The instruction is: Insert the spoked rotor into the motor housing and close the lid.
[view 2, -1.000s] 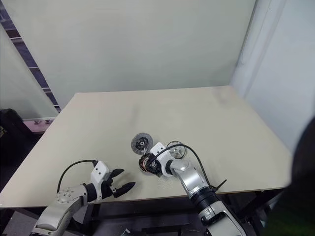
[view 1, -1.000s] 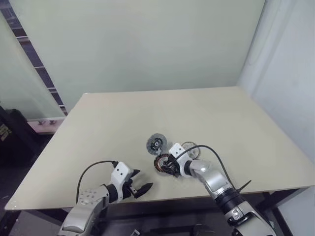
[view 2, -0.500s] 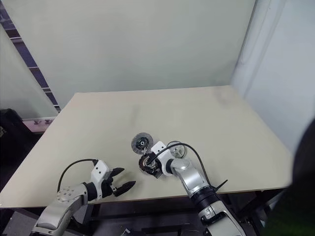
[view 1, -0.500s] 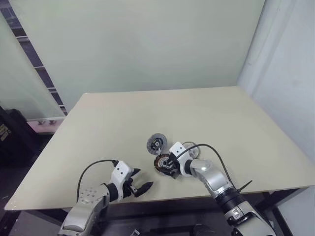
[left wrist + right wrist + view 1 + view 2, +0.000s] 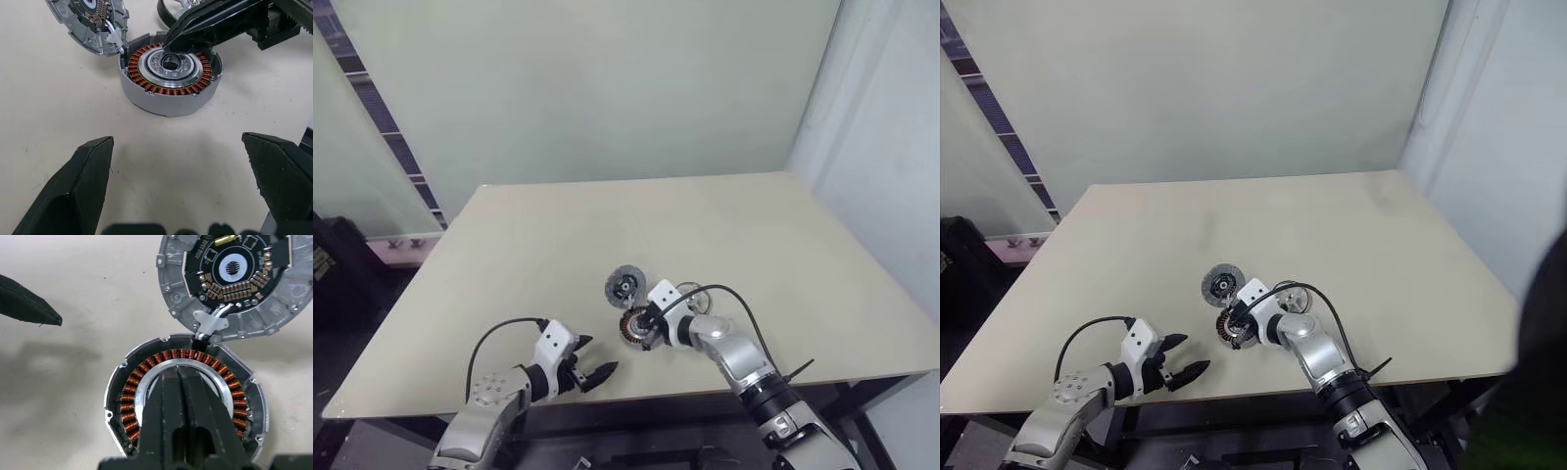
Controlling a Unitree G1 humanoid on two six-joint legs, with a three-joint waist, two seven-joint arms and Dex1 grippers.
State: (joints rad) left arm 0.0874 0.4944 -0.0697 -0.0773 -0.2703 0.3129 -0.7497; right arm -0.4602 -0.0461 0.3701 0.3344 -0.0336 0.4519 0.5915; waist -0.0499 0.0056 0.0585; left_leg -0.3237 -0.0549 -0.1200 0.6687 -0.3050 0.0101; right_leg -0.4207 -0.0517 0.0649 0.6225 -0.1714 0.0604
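Observation:
The motor housing (image 5: pixel 128 396), a silvery cup ringed with copper coils, stands open on the table near its front edge. My right gripper (image 5: pixel 178 373) is shut, and its joined tips rest in the housing's dark centre with nothing visible between them. The lid (image 5: pixel 171 308) lies flat beside the housing with its circuit side up, joined to it by short wires. The spoked rotor (image 5: pixel 695 294) lies just behind my right wrist, partly hidden. My left gripper (image 5: pixel 176 139) hovers open a short way in front of the housing (image 5: pixel 166 100), holding nothing.
The beige table (image 5: pixel 754 235) stretches wide behind and to both sides of the parts. Its front edge runs close below both grippers. A pale wall stands behind the table and a white panel rises at the right.
My right gripper's fingers, spread at the housing a moment ago, have come together over its centre. The left arm and the parts have stayed put.

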